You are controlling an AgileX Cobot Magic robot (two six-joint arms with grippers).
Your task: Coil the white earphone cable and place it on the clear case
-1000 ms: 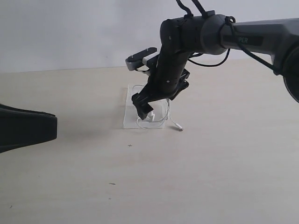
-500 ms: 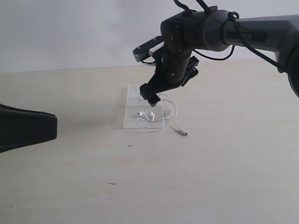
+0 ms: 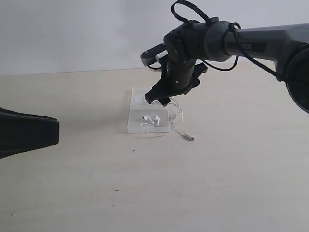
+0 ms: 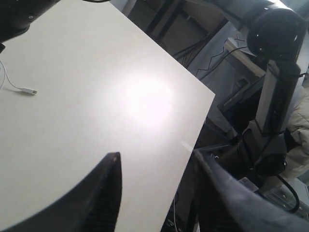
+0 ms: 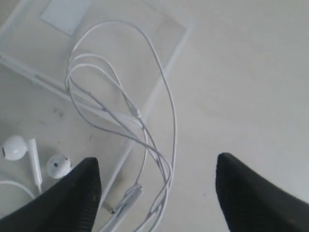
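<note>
Right gripper hung jaws apart, empty, over flat transparent clear case. Thin white earphone cable lay looped on it, plug trailing off at 4 o'clock.

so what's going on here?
The right tool hovers open and empty above the case. The cable lies in loose loops on it, earbuds on the case, with some loops and the plug spilling onto the table. The left tool is off to the side, open, holding nothing.
</note>
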